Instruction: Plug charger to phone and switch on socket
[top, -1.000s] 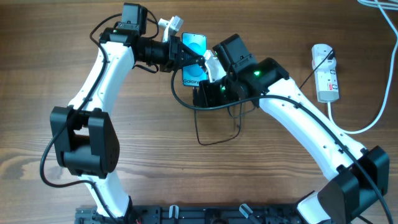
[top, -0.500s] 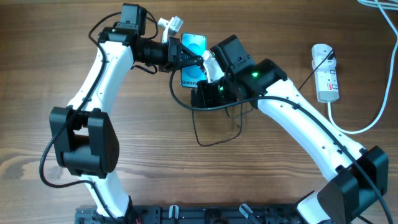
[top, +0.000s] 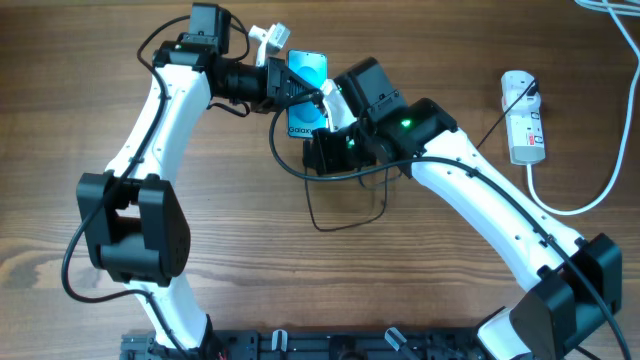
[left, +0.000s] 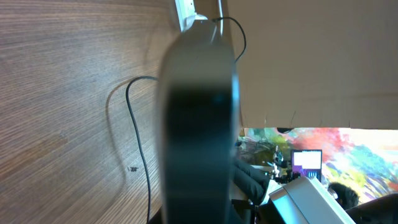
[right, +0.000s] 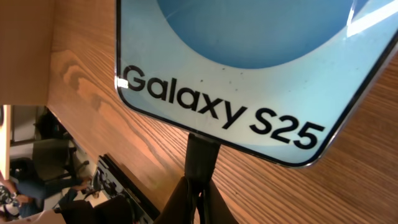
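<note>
Both claws are engaged. My right claw (right: 198, 202) is clamped on the charger (right: 202, 154) tip, which touches the phone (right: 236, 56) at its lower edge, 12 o'clock; seating unconfirmed. My left claw (top: 287, 87) grips the phone. Left to do: socket (top: 525, 125), 3 o'clock, untouched. Wooden table (top: 450, 60); cluttered room beyond.

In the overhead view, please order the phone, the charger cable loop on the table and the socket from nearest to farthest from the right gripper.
1. The phone, directly beside the right gripper, up-left of it.
2. The charger cable loop, lying below the gripper in the picture.
3. The socket, far off at the right side.
</note>
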